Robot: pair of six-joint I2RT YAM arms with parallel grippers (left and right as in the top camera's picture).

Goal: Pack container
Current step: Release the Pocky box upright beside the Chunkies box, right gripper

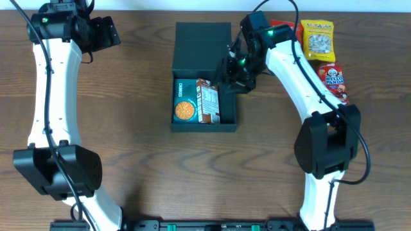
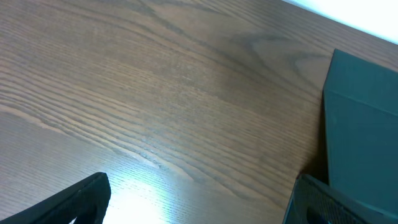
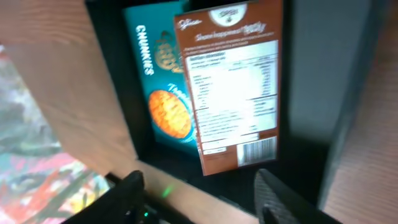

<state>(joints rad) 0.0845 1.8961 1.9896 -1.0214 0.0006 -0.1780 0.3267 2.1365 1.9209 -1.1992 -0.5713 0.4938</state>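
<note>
Dark open container point(image 1: 230, 119) — two snack boxes inside

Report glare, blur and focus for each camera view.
Overhead: sharp, evenly lit, no glare on the container. Left wrist: bright glare patch on the table, grain otherwise clear. Right wrist: soft all over, print on the brown snack pack barely legible, the left edge a colourful smear.

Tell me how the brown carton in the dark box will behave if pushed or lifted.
The brown carton looks like printed cardboard, so probably stiff and light for its size. Its flat faces should slide, not roll. It seems to overlap the teal snack box, so a nudge may tip it flat.
</note>
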